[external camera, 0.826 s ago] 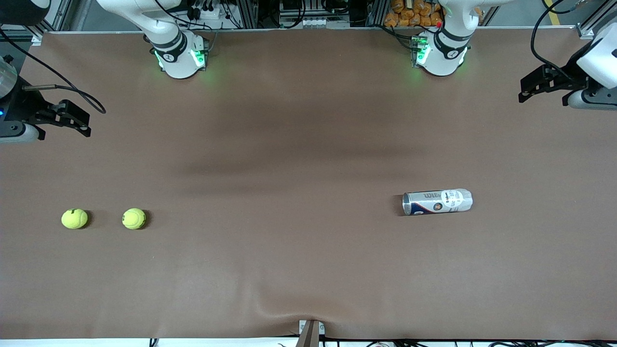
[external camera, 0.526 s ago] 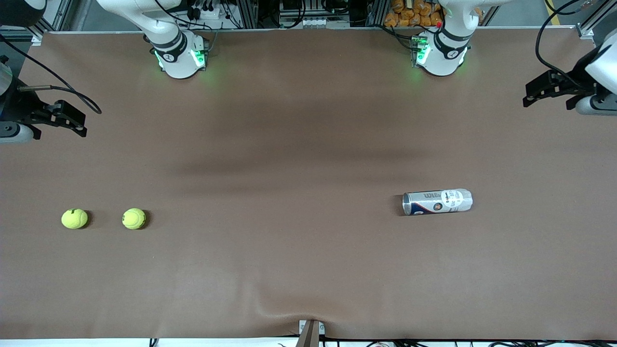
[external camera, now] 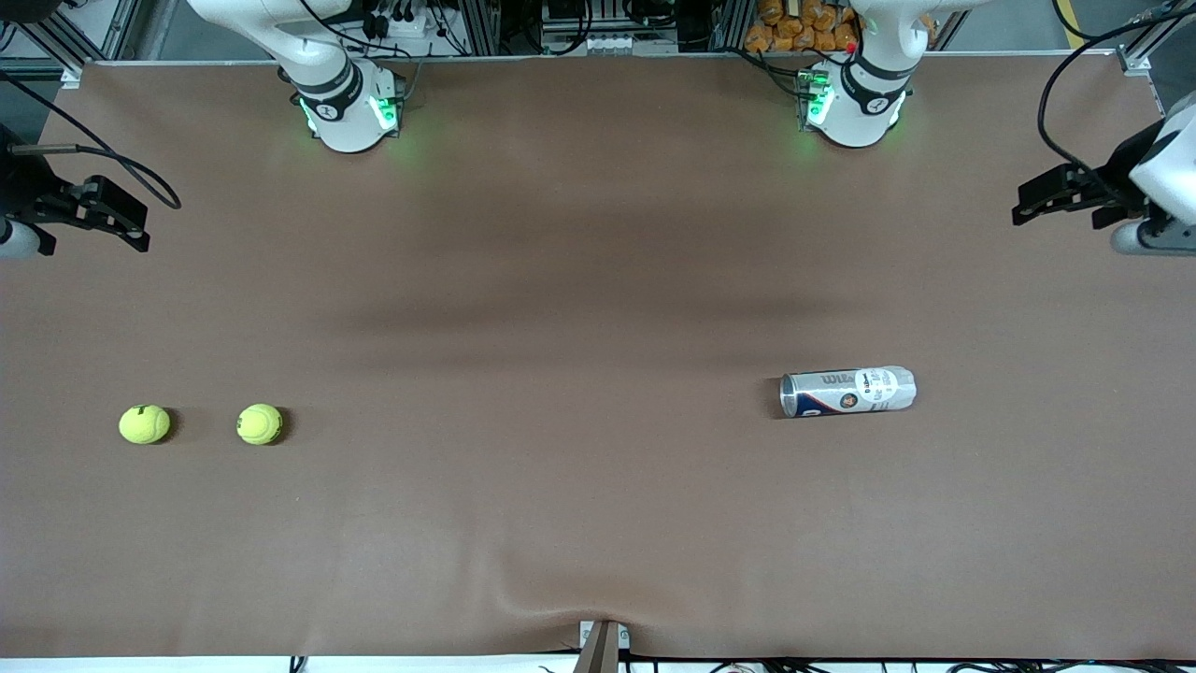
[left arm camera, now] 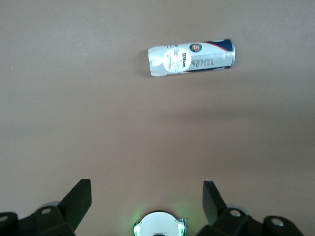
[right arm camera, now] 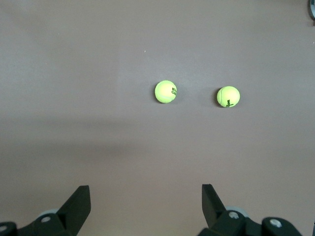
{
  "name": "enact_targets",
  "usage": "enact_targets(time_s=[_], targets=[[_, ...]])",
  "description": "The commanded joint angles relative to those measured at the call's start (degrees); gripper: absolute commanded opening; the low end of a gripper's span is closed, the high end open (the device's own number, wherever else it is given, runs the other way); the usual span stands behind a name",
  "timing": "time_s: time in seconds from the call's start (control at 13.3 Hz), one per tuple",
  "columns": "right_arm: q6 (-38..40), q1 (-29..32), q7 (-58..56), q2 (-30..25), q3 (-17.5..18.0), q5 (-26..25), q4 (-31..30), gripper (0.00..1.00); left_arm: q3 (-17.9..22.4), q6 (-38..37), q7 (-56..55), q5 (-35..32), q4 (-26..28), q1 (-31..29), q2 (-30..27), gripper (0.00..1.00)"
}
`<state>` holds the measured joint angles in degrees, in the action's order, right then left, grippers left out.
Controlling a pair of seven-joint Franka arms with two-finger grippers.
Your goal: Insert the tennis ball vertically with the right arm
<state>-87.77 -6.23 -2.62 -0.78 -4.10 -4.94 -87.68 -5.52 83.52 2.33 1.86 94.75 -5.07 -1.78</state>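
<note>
Two yellow tennis balls (external camera: 145, 423) (external camera: 260, 423) lie side by side on the brown table toward the right arm's end; the right wrist view shows them too (right arm camera: 228, 96) (right arm camera: 165, 91). A Wilson ball can (external camera: 847, 391) lies on its side toward the left arm's end and also shows in the left wrist view (left arm camera: 192, 57). My right gripper (external camera: 131, 220) is open and empty, up over the table's edge at its own end, apart from the balls. My left gripper (external camera: 1020, 207) is open and empty over the edge at its own end.
The two arm bases (external camera: 350, 112) (external camera: 855, 107) stand along the table's back edge with green lights. A small metal bracket (external camera: 603, 640) sits at the front edge. The brown mat (external camera: 579, 327) has a slight ripple near the bracket.
My right gripper has drawn back toward its end of the table. My left gripper has shifted a little at its own end. Balls and can have not moved.
</note>
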Motion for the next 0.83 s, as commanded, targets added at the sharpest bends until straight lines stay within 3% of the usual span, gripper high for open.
enact_targets(time_s=[0.0, 0.15, 0.38, 0.75], targets=[[-1.0, 1.2, 0.4, 4.1, -0.3, 2.9, 1.2, 1.0, -0.5, -1.3, 0.5, 0.2, -1.1, 0.4, 2.5, 1.0], [-2.4, 1.4, 0.9, 4.8, -0.2, 3.9, 1.2, 1.0, -0.9, -1.3, 1.4, -3.2, -1.2, 2.5, 4.2, 1.0], [-1.4, 1.8, 1.0, 4.5, -0.2, 4.1, 1.4, 1.0, -1.2, -1.2, 2.2, -14.0, -1.3, 10.1, 8.8, 1.0], [-0.7, 2.9, 0.6, 4.8, -0.3, 4.4, 1.4, 1.0, -1.5, 5.9, 11.7, -23.5, -1.4, 13.4, 19.9, 1.0]])
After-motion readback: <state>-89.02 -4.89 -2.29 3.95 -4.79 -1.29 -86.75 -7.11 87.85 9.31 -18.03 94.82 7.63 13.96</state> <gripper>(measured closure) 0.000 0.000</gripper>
